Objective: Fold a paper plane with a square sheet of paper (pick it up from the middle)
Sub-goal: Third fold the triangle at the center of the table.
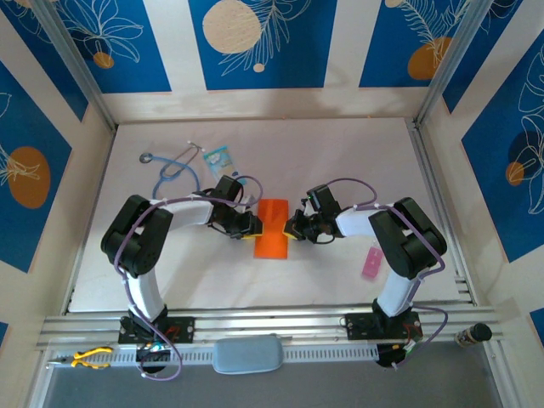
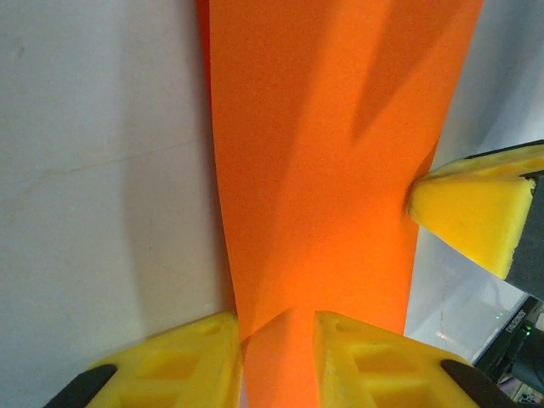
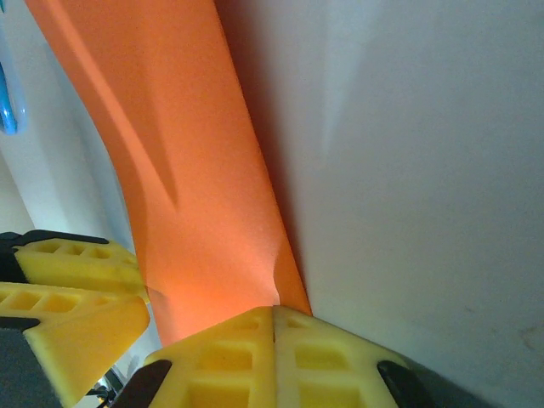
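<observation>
Top view bright, even, sharp; soft shadows on counter. Wrist views close, slightly soft; dark shadow bands cross paper; yellow fingers blur at bottom edge.

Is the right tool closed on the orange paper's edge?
Yes, the right tool is pressed shut on the edge of the orange paper sheet.

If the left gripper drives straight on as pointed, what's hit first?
The square sheet of paper the left gripper pinches; beyond it, probably the right gripper, though that looks slightly off-line.
</observation>
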